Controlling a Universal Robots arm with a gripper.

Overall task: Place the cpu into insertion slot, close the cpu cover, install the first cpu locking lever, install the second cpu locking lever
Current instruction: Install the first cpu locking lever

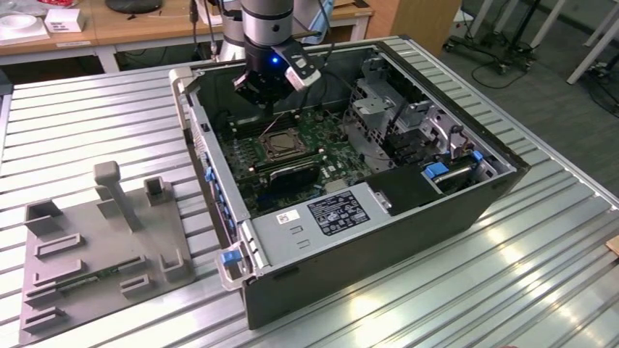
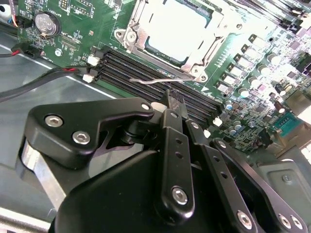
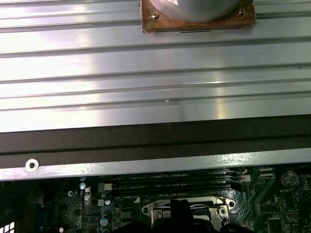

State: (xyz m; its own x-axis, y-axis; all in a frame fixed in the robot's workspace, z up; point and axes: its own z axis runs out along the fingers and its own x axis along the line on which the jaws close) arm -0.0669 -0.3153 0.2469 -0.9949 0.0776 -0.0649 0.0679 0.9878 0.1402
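Fingers (image 2: 173,104) of mine are pressed together with nothing pinched between them, their tip over the black memory slots (image 2: 141,68) and close beside a thin silvery lever (image 2: 160,80) that runs along the edge of the insertion slot (image 2: 127,36); whether I touch it I cannot tell. The cpu (image 2: 177,26) lies flat in that slot, with the cpu cover (image 2: 204,56) down around its pale face. In the exterior view I hang inside the open computer case (image 1: 387,246) on the ribbed bench (image 1: 97,116).
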